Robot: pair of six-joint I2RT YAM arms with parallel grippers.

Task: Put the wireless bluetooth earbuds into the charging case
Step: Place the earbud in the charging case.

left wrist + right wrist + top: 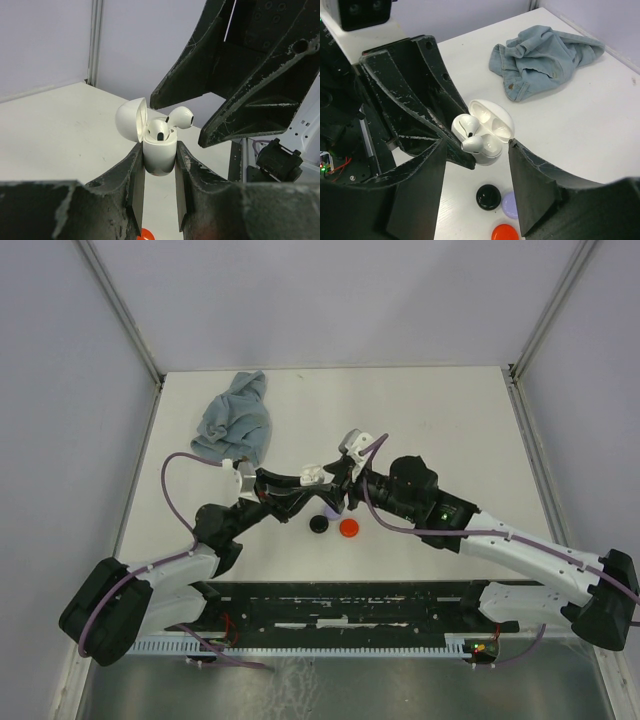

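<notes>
Center of the top view, both arms meet over the white table point(450, 420). Left gripper point(160, 150) is clamped narrow on the body of the white case point(160, 160), one finger on each side, holding it upright off the table. Case lid point(130, 120) is flipped open, tipped toward the left of the left wrist frame.

Both white earbuds point(468, 134) are at the case mouth. One earbud point(159, 131) sits down in its slot. The second earbud point(181, 117) lies tilted across the top right of the opening, not fully seated.

Right gripper point(476, 147) comes in from the right side. Its jaws stand apart around the case top, the tilted bud sits in the gap between them, and no clamp on it is visible.

Lower center of the right wrist frame, on the table under the case: black disc point(488, 196), lavender disc point(510, 205), red disc point(504, 232), close together. Crumpled blue denim cloth point(235, 420) lies upper left in the top view, well apart from the grippers.
</notes>
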